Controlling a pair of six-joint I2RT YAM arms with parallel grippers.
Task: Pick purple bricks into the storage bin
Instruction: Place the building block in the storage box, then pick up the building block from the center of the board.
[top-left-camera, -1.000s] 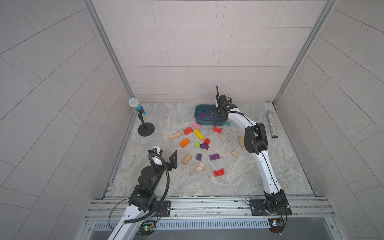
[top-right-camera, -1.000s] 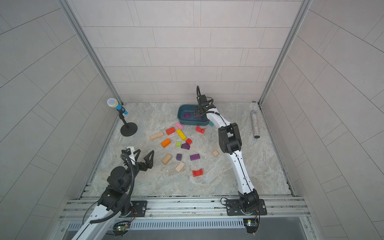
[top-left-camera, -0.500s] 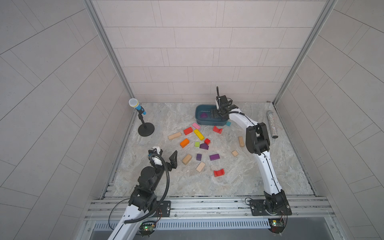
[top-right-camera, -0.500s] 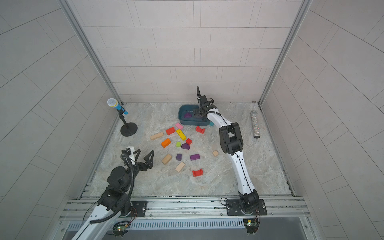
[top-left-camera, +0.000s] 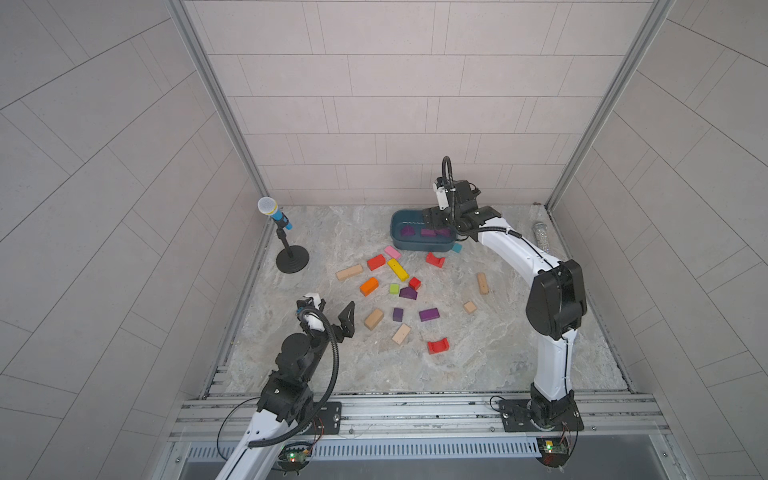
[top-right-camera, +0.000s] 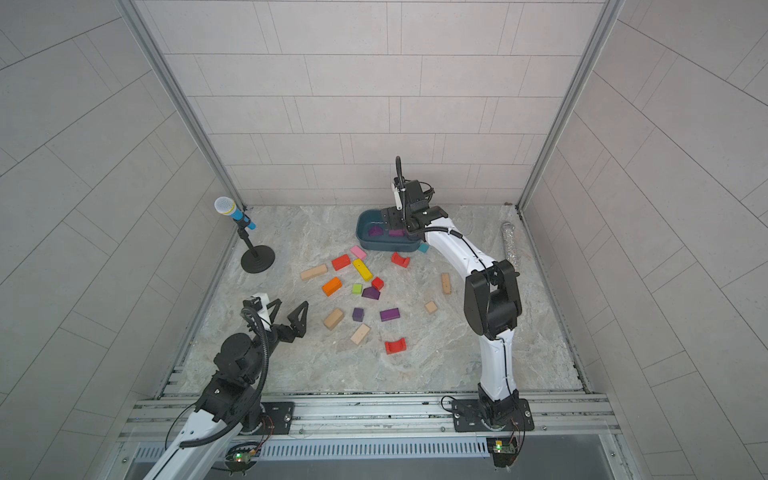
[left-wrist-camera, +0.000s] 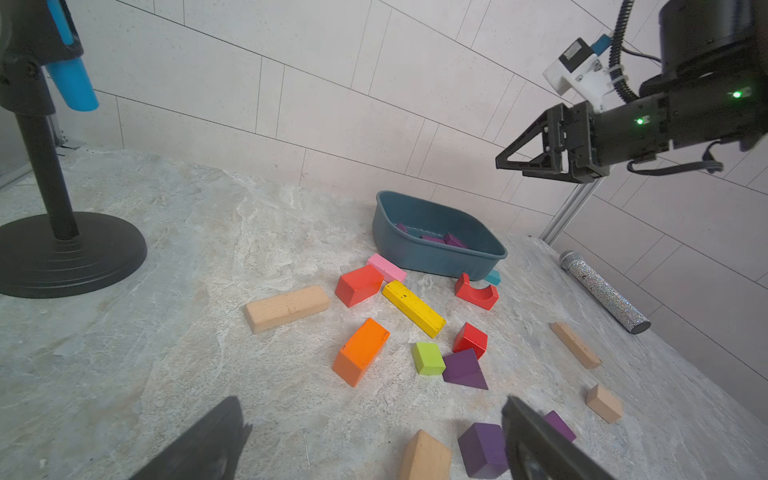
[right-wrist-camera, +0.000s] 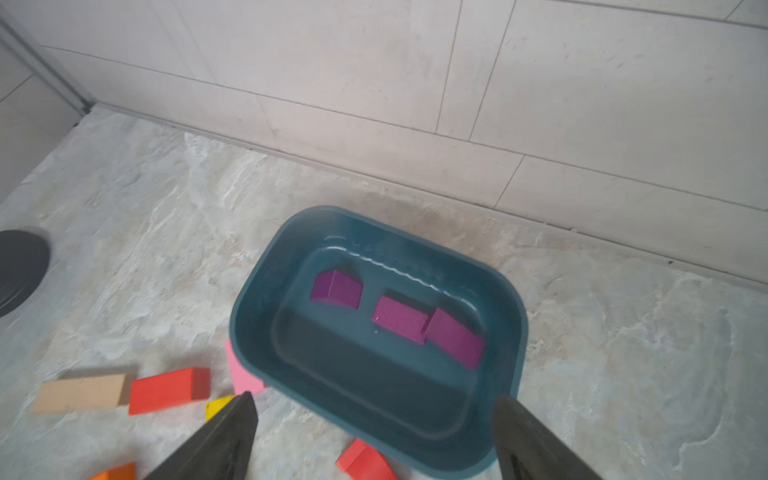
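Note:
The dark teal storage bin (top-left-camera: 395, 227) (top-right-camera: 360, 231) (left-wrist-camera: 415, 249) (right-wrist-camera: 249, 320) stands at the back of the floor. Inside it lie three purple bricks (right-wrist-camera: 336, 289) (right-wrist-camera: 399, 320) (right-wrist-camera: 455, 338). Three more rest on the floor: a peaked one (top-left-camera: 408, 293) (left-wrist-camera: 463, 370), a cube (top-left-camera: 398, 314) (left-wrist-camera: 484, 449) and a rectangular one (top-left-camera: 429, 314). My right gripper (top-left-camera: 432, 219) (right-wrist-camera: 374, 397) hovers over the bin's near right rim, open and empty. At the front left, short of the cube, my left gripper (top-right-camera: 289, 309) (left-wrist-camera: 370, 405) is open and empty.
Red, orange, yellow, green, pink and plain wooden blocks (top-left-camera: 397, 268) lie scattered between the bin and the left gripper. A small teal block (top-left-camera: 456, 248) sits by the bin. A microphone stand (top-left-camera: 291, 259) is at the back left. A glittery microphone (top-left-camera: 541, 237) lies along the right wall.
The right arm has drawn back slightly above the bin, its elbow shifting toward the front. The left arm and the bricks have not moved.

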